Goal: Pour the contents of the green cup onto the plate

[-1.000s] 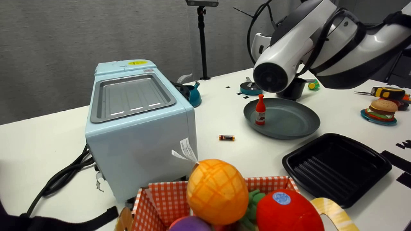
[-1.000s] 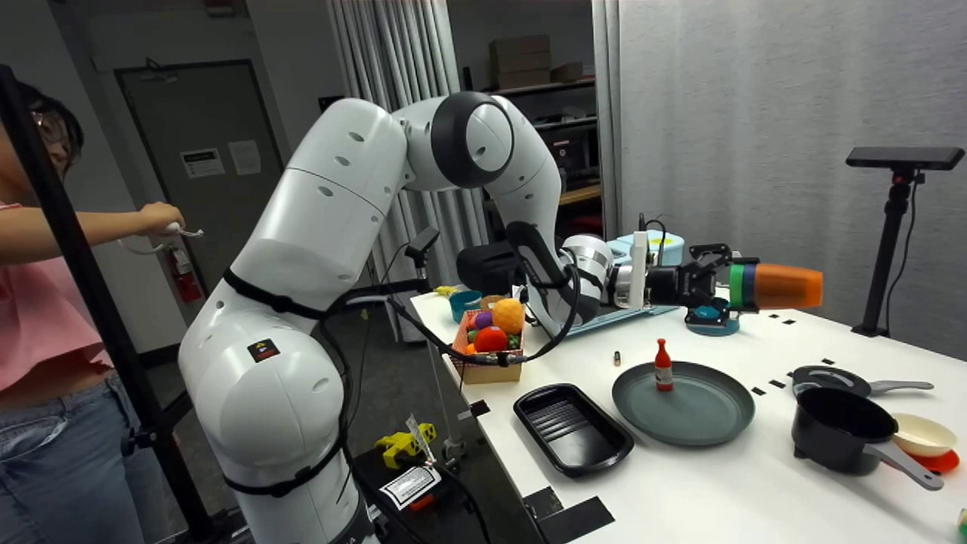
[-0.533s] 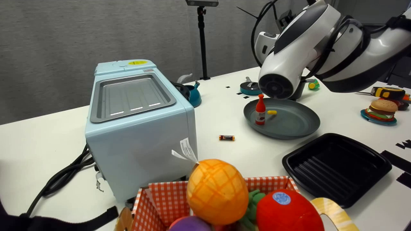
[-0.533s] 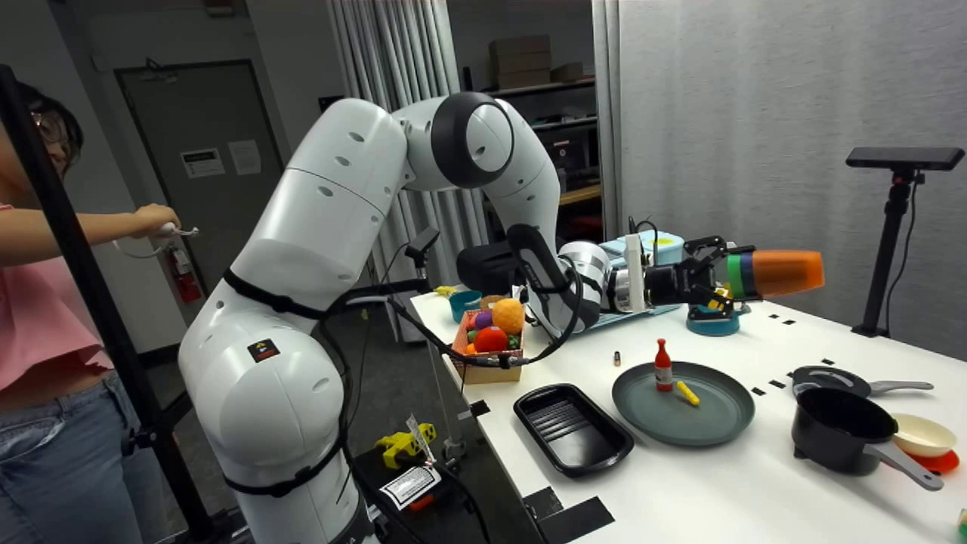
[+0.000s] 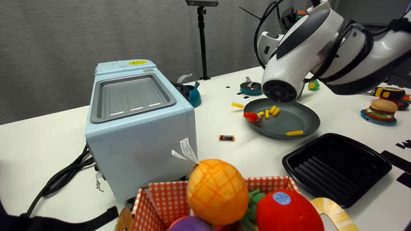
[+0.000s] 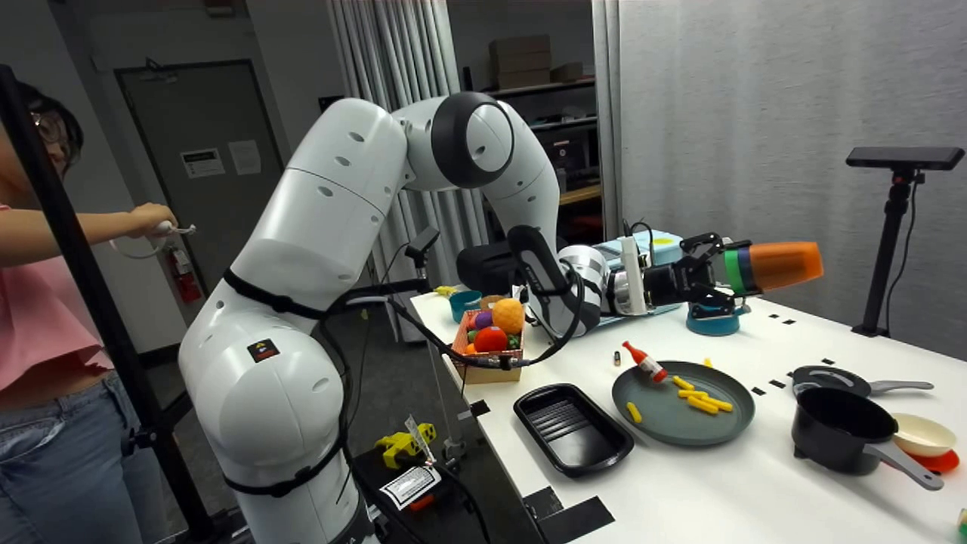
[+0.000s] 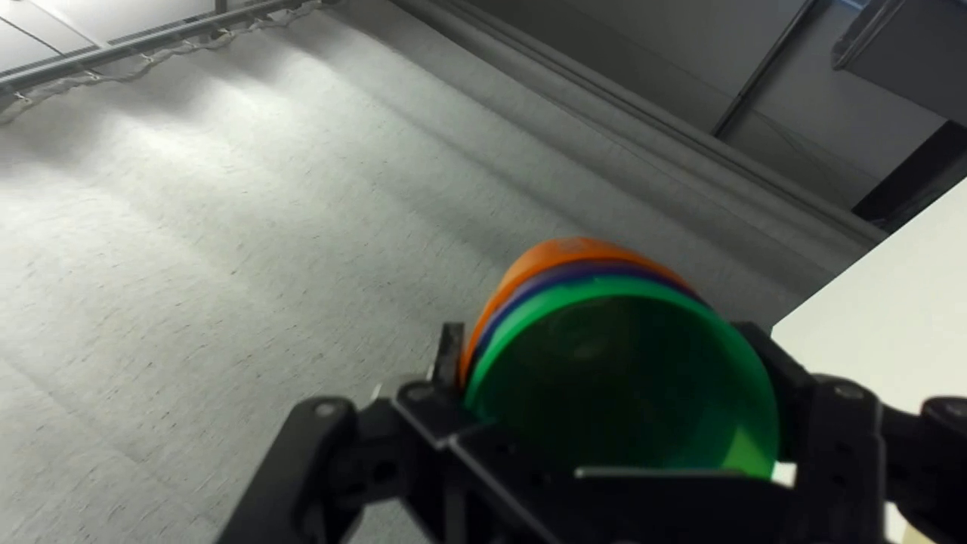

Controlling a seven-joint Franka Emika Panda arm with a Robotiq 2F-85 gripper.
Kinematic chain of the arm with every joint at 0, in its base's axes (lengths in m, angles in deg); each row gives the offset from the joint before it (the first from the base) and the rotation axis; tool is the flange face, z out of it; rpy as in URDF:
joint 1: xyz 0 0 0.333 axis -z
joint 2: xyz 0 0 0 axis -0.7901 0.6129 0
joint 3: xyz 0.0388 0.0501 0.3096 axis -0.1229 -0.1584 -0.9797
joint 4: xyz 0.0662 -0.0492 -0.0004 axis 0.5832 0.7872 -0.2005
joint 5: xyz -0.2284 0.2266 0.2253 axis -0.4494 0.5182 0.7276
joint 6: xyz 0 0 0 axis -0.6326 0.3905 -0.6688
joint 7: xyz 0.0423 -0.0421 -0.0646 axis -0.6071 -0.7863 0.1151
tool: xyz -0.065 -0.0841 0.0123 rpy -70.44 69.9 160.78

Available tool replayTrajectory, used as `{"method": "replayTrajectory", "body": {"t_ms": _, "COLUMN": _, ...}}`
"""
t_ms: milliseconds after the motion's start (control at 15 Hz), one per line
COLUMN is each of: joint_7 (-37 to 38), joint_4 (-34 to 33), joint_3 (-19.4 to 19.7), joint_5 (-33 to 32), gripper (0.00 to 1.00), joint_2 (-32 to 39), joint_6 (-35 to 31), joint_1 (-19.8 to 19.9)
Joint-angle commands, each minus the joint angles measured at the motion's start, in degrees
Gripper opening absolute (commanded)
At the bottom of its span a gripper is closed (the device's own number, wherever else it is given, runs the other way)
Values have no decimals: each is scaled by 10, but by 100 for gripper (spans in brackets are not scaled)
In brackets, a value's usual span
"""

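Observation:
My gripper (image 6: 734,272) is shut on the green cup (image 6: 782,266), fingers on opposite sides of it. The cup lies nearly level in the air, its orange end slightly raised, its green mouth towards the gripper. In the wrist view, its inside (image 7: 612,370) is dark with no pieces seen, partly hidden by the gripper (image 7: 608,355). In both exterior views, the dark grey plate (image 5: 285,123) (image 6: 676,427) lies on the table below. Several yellow pieces (image 5: 273,109) (image 6: 702,406) lie on it. One yellow piece (image 5: 237,105) lies on the table beside the rim.
A red bottle (image 5: 253,117) (image 6: 644,361) leans tipped over the plate's rim. A black ridged tray (image 5: 337,163) is beside the plate. A black pot (image 6: 838,434), a small pan (image 6: 831,380), a blue appliance (image 5: 144,154) and a battery (image 5: 226,137) are nearby.
The cup's orange end has risen slightly. Yellow pieces have fallen: none a second ago, one on the plate half a second ago, several now, one beside it. The upright bottle has tipped.

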Motion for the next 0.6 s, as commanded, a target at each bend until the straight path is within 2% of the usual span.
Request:
{"method": "replayTrajectory", "body": {"t_ms": 0, "joint_7": 18, "joint_4": 17, "joint_3": -13, "joint_5": -28, "gripper": 60, "joint_2": -6, "joint_6": 30, "joint_1": 7}}
{"method": "replayTrajectory", "body": {"t_ms": 533, "joint_7": 30, "joint_4": 19, "joint_3": -18, "joint_5": -15, "gripper": 60, "joint_2": -19, "joint_6": 25, "joint_1": 18}}
